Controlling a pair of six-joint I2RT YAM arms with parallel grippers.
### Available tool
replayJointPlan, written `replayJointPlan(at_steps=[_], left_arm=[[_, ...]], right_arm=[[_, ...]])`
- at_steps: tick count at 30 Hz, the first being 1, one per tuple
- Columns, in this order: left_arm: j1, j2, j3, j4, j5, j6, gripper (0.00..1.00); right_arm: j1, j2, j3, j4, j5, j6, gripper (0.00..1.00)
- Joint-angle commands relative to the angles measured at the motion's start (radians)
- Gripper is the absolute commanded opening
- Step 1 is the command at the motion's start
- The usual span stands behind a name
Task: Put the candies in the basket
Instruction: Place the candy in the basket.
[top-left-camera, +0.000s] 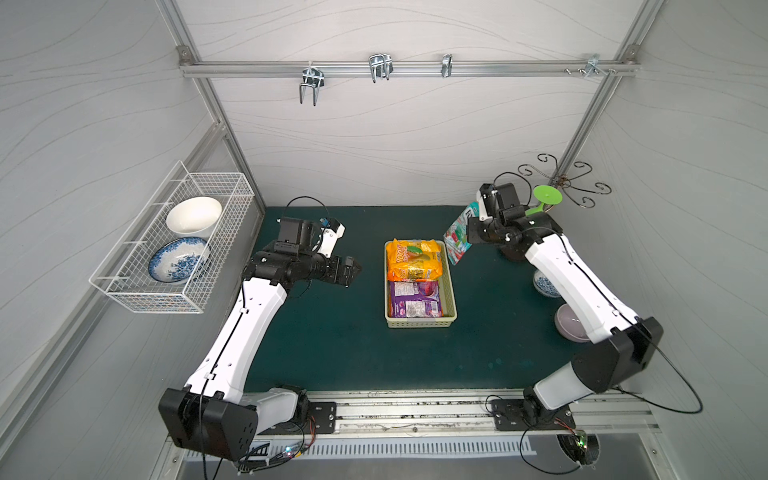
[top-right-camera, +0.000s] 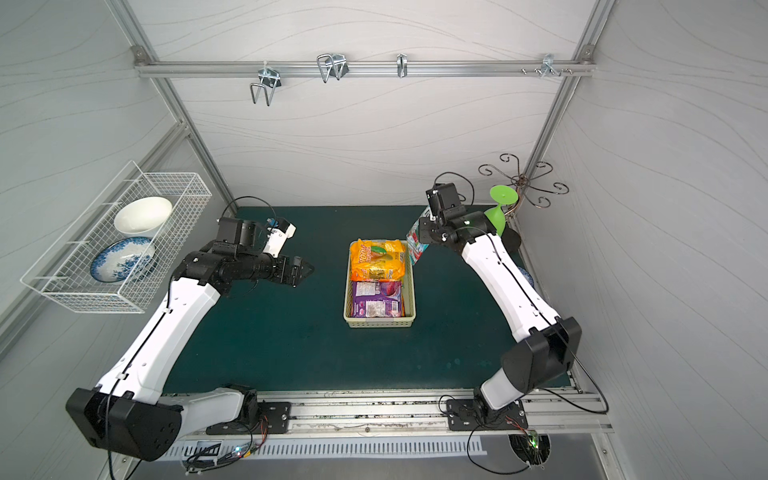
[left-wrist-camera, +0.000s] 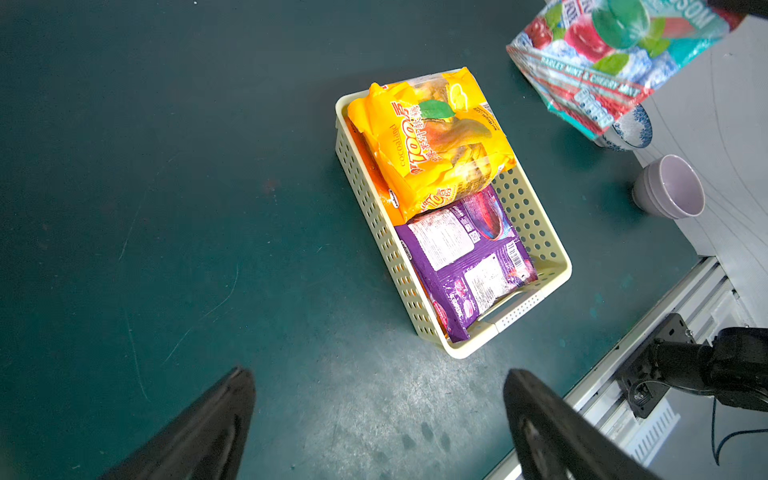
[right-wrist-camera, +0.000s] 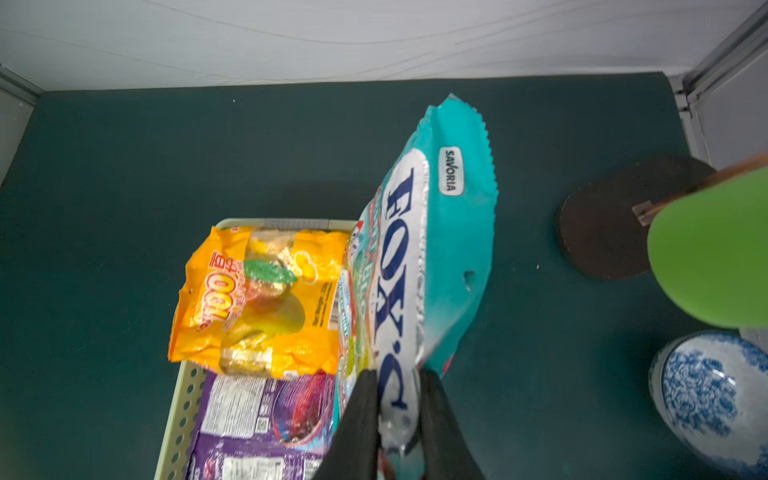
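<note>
**Crockery and hardware around the green mat**

A white wire basket (top-left-camera: 232, 208) hangs on the left wall. It holds a plain white bowl (top-left-camera: 194, 216) and, beside it, a blue-patterned dish (top-left-camera: 178, 259). Metal hooks (top-left-camera: 380, 68) hang from the rail (top-left-camera: 498, 67) across the back wall. In the far right corner stands a black scrolled wire stand (top-left-camera: 561, 178), with a green plastic goblet (top-left-camera: 546, 196) tilted against it, foot uppermost. Along the mat's (top-left-camera: 332, 332) right edge sit a blue-and-white bowl (right-wrist-camera: 706, 395) and a lilac bowl (left-wrist-camera: 671, 187), near each other but apart.
</note>
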Motion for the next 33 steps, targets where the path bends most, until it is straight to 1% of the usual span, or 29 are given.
replayJointPlan(at_steps=[1,4,6,9,14,16,19,22,26,29,31,33], left_arm=[[0.011,-0.02,-0.005,0.052,0.011,0.012,0.98],[0.012,-0.019,0.003,0.045,0.019,0.008,0.98],[0.017,-0.021,0.011,0.038,0.021,0.009,0.98],[0.019,-0.022,-0.013,0.061,0.018,0.008,0.98],[0.022,-0.023,0.009,0.039,0.024,0.003,0.98],[0.021,-0.025,-0.01,0.059,0.025,0.003,0.98],[0.02,-0.024,-0.003,0.049,0.035,0.001,0.98],[0.021,-0.027,0.003,0.046,0.025,0.002,0.98],[0.02,-0.031,-0.013,0.058,0.041,-0.005,0.98],[0.02,-0.03,0.007,0.039,0.033,-0.001,0.98],[0.019,-0.03,-0.014,0.062,0.033,-0.001,0.98],[0.019,-0.028,-0.018,0.066,0.042,-0.006,0.98]], right_arm=[[0.074,-0.116,-0.119,0.076,0.011,0.113,0.0],[0.118,-0.215,-0.252,0.125,0.008,0.213,0.0],[0.15,-0.258,-0.302,0.136,0.007,0.269,0.0],[0.231,-0.323,-0.38,0.198,0.056,0.324,0.0],[0.325,-0.362,-0.427,0.237,0.096,0.427,0.0],[0.372,-0.377,-0.473,0.304,0.116,0.464,0.0],[0.411,-0.365,-0.497,0.362,0.14,0.503,0.0],[0.427,-0.331,-0.499,0.4,0.149,0.513,0.0],[0.437,-0.299,-0.564,0.499,0.162,0.56,0.0],[0.437,-0.267,-0.588,0.54,0.149,0.586,0.0],[0.44,-0.242,-0.616,0.587,0.138,0.594,0.0],[0.428,-0.215,-0.629,0.593,0.116,0.621,0.0]])
